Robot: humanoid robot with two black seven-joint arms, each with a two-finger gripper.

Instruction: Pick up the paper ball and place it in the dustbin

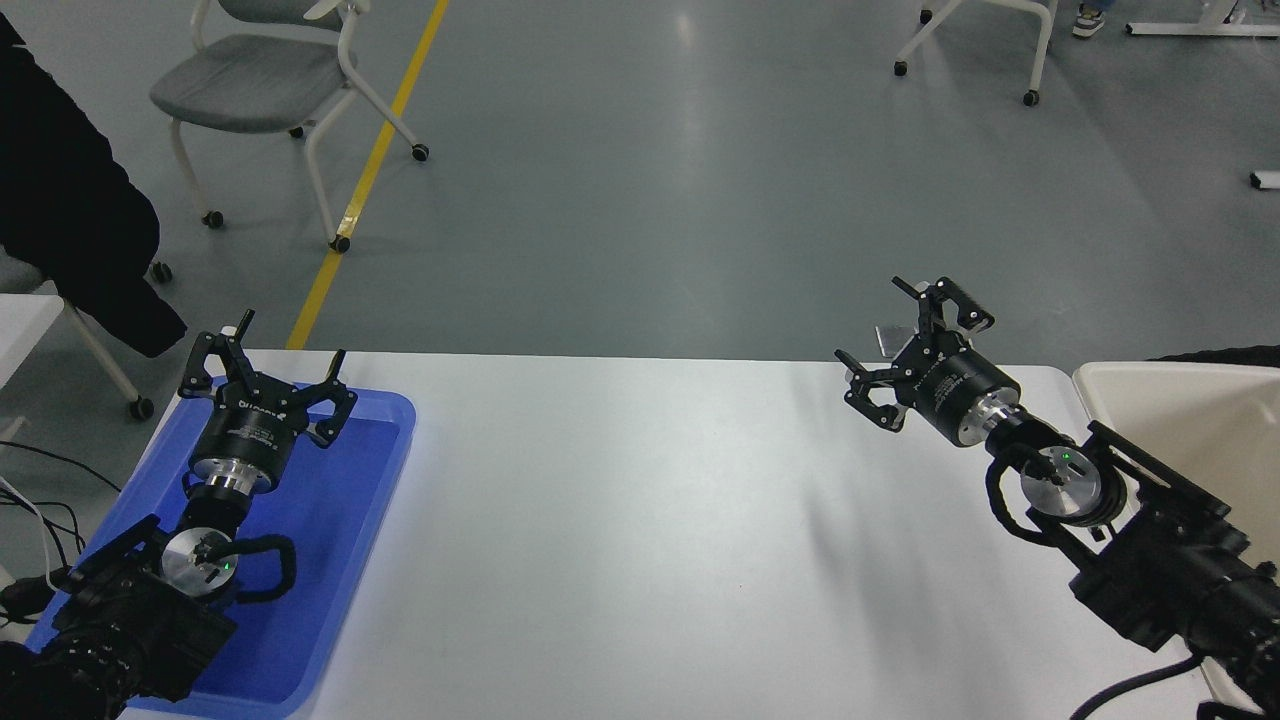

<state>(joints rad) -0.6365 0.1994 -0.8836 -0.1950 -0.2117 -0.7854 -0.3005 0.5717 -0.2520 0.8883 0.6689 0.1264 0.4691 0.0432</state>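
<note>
The paper ball is not in view. The cream-beige dustbin [1185, 415] stands off the table's right end, partly hidden behind my right arm. My right gripper [897, 345] is open and empty, raised over the table's far right part, left of the dustbin, and points toward the far edge. My left gripper [283, 348] is open and empty, parked over the blue tray at the lower left.
A flat blue tray [350, 500] lies on the white table [620, 520] at the left. A dark coat [70, 210] is draped over a chair at the far left. Wheeled chairs [260, 90] stand on the grey floor beyond the table.
</note>
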